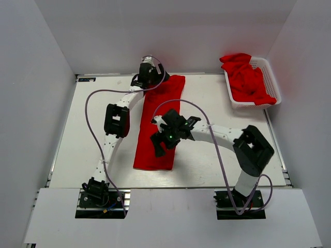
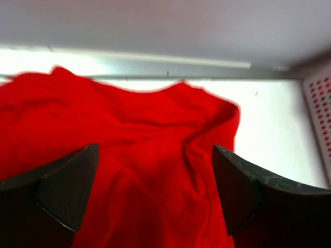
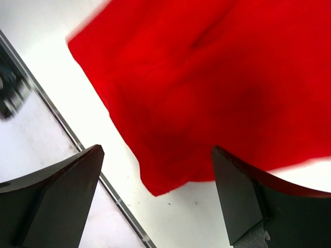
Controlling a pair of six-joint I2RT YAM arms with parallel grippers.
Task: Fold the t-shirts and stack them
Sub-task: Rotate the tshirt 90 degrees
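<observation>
**Desk:** Where did the red t-shirt lie?

**Photographer:** It was folded into a long, narrow strip down the middle of the white counter. It ran from the far edge towards the near side, with its near end a little left of its far end.

**Desk:** And the two arms?

**Photographer:** Both reached over it. The left fingers hung at the strip's far end, spread wide, with rumpled cloth showing in the gap and nothing pinched. Whether the tips touched the fabric could not be told.

**Desk:** The right side?

**Photographer:** The right fingers stood just as wide apart above the strip's near half, pinching nothing. The wrist camera, somewhat blurred, caught a corner of the shirt below them, with bare counter beside it.

**Desk:** Anything else on the counter?

**Photographer:** A white lattice basket sat at the far right corner, well apart from the strip. A heap of red cloth was piled inside it and spilled over the rim.
</observation>
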